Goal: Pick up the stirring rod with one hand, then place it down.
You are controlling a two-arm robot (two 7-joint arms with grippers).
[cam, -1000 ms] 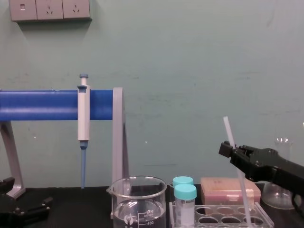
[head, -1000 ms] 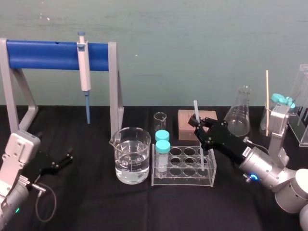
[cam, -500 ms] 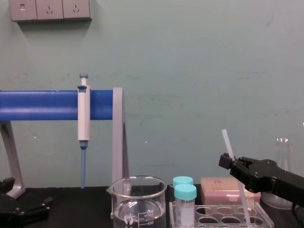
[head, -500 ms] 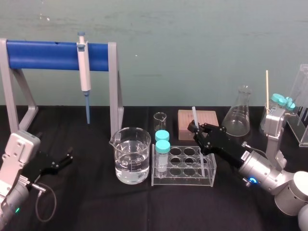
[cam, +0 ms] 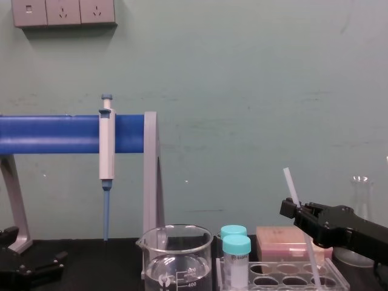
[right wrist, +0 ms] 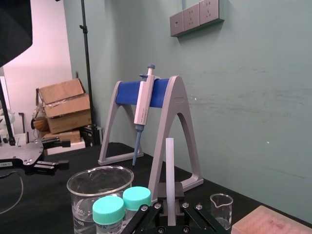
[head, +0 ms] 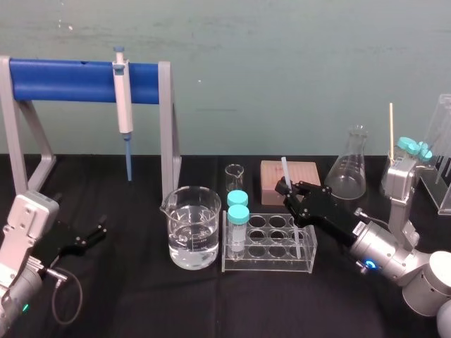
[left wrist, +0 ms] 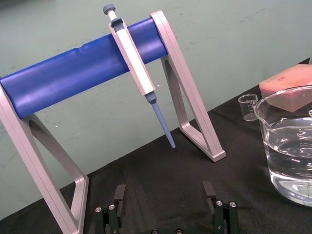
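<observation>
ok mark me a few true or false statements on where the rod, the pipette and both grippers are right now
1. The right gripper is shut on the stirring rod. True.
2. The stirring rod lies flat on the table. False: it stands nearly upright, its lower end down in the test tube rack.
3. The pipette hangs on the blue stand. True.
4. The left gripper grips the beaker. False: it is open and empty at the table's left, apart from the beaker.
</observation>
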